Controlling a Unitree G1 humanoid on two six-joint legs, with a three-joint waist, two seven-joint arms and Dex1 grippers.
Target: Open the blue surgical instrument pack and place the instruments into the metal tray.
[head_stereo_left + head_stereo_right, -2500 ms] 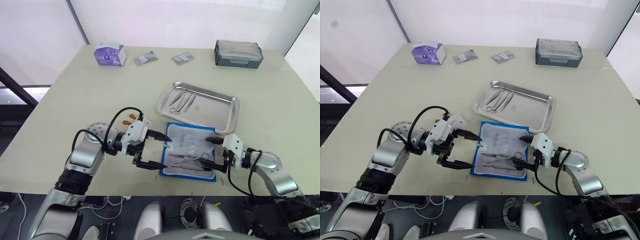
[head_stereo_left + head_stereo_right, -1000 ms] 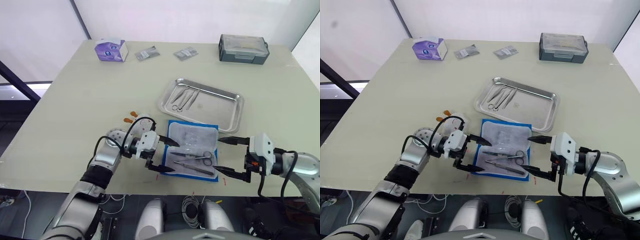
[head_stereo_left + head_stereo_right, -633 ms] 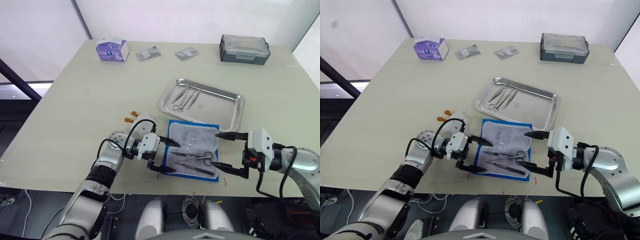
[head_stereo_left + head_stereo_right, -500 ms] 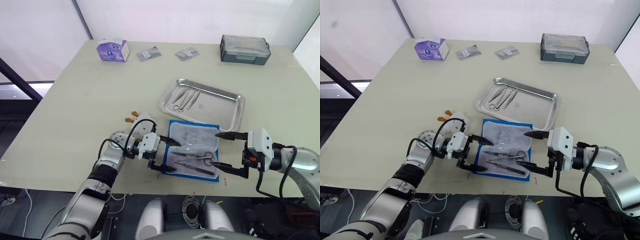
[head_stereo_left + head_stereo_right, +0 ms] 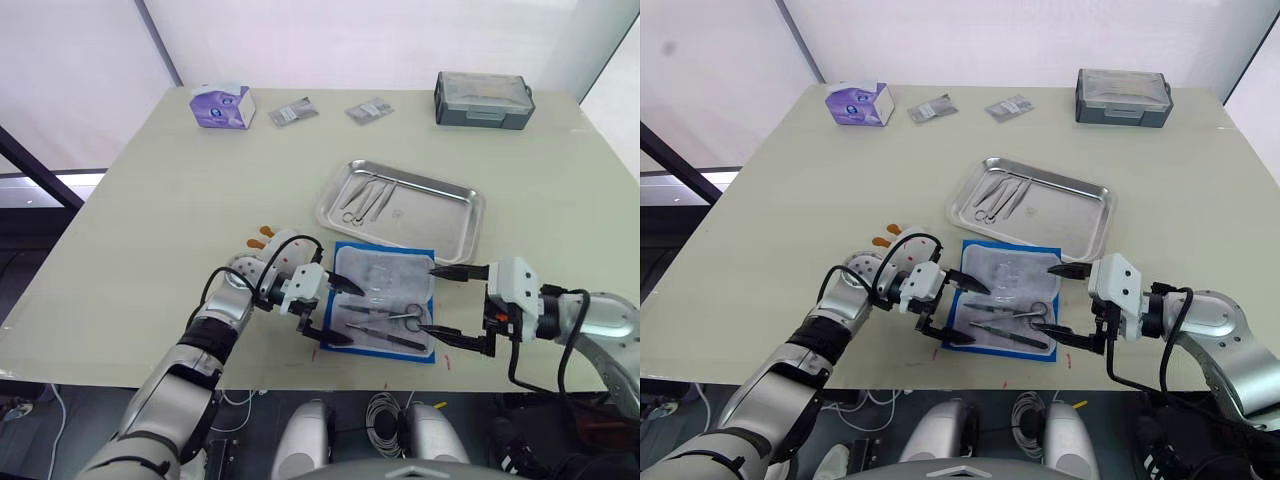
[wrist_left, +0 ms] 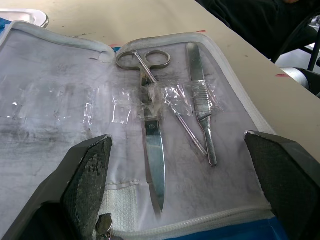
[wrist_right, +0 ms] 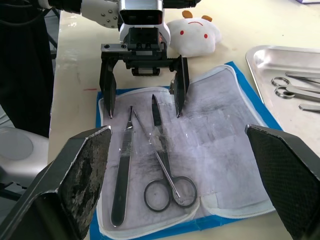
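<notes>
A pale cream bench [image 5: 180, 190] with a smooth, matte top fills the middle of the room, with a few small red marks near its near edge. Behind it hang white translucent panels [image 5: 330, 40] that let in soft, even daylight, crossed on the left by a dark slanted frame bar [image 5: 160, 45]. Below the near edge, the floor is dark, with loose cables [image 5: 385, 412] coiled on it.

Blue pack [image 5: 1008, 298] lies open nr table's [image 5: 790, 200] front edge, scissors [image 5: 1015, 312] inside; left gripper [image 5: 968, 310] & right gripper [image 5: 1068, 304] both spread wide at its ends.
</notes>
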